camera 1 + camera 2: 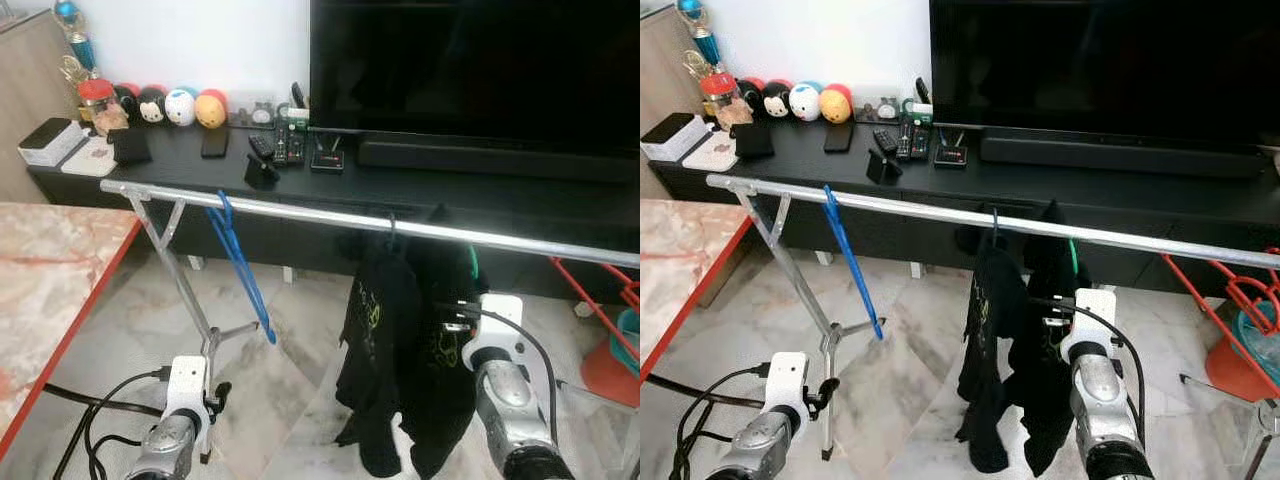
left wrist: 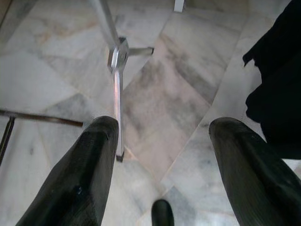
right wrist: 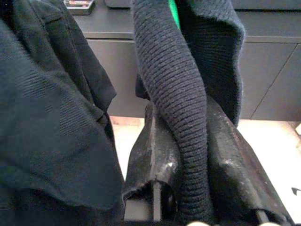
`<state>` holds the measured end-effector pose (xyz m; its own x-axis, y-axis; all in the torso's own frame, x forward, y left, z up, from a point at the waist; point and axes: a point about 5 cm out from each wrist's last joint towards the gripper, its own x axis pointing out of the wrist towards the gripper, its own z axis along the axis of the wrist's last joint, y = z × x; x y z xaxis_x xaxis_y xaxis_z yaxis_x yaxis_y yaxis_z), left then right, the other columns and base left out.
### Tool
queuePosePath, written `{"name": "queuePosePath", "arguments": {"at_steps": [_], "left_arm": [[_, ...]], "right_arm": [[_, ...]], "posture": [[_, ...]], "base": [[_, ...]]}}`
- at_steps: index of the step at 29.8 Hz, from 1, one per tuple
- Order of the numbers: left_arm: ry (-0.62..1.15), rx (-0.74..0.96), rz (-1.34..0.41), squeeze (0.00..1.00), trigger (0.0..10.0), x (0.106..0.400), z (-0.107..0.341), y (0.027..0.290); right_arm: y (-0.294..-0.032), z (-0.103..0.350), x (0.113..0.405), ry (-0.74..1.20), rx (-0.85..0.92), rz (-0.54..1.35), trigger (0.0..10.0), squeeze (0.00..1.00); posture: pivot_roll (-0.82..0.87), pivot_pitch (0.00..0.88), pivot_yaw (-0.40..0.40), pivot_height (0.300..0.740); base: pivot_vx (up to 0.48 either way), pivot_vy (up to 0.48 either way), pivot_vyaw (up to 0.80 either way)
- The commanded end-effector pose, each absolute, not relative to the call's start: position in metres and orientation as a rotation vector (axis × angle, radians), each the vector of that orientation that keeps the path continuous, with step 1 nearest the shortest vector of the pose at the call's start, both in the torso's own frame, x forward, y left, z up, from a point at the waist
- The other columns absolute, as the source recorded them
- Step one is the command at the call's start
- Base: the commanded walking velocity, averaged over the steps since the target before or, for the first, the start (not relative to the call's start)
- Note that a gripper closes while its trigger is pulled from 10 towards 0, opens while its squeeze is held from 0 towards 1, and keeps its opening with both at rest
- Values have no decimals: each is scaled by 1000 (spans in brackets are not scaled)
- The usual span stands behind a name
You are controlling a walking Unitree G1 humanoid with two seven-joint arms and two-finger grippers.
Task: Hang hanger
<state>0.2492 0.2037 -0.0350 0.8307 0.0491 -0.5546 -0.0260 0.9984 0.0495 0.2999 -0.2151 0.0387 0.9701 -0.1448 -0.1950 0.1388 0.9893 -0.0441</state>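
A silver clothes rail (image 1: 300,212) runs across in front of me. On its left part hangs a bare blue hanger (image 1: 238,262). Near the middle hang a black printed t-shirt (image 1: 380,330) and, beside it, a dark knit garment (image 3: 188,94) on a green hanger (image 1: 1074,255). My right gripper (image 3: 183,125) is raised under the rail and shut on a ribbed fold of the knit garment. Low at the left, my left gripper (image 2: 162,141) is open over the marble floor, close to the rail's foot (image 2: 117,56).
Behind the rail, a black TV console (image 1: 200,165) carries remotes, round toys and a large TV (image 1: 470,70). A red-edged marble table (image 1: 50,280) stands at the left. Red hangers (image 1: 1240,295) and an orange object (image 1: 610,370) are at the right. Cables (image 1: 90,410) trail on the floor.
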Motion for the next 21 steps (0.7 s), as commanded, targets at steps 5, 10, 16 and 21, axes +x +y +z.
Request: {"name": "queuePosePath", "arguments": {"at_steps": [5,10,16,21], "left_arm": [[618,25,90,0,10000,232,-45,213],[633,29,85,0,10000,227,-48,211],[630,25,77,0,10000,223,-51,209],[659,31,61,0,10000,211,-57,208]], "right_arm": [[-218,64,313,76,-20,-153,10000,0],[-222,65,311,69,-20,-163,10000,0],[-222,62,306,75,-26,-158,10000,0],[-224,56,296,92,-25,-173,10000,0]], "posture": [[10,0,-37,740],[2,0,-42,740],[12,0,-37,740],[-2,0,-27,740]], "base": [[-305,0,0],[-324,0,0],[-328,0,0],[-327,0,0]]}}
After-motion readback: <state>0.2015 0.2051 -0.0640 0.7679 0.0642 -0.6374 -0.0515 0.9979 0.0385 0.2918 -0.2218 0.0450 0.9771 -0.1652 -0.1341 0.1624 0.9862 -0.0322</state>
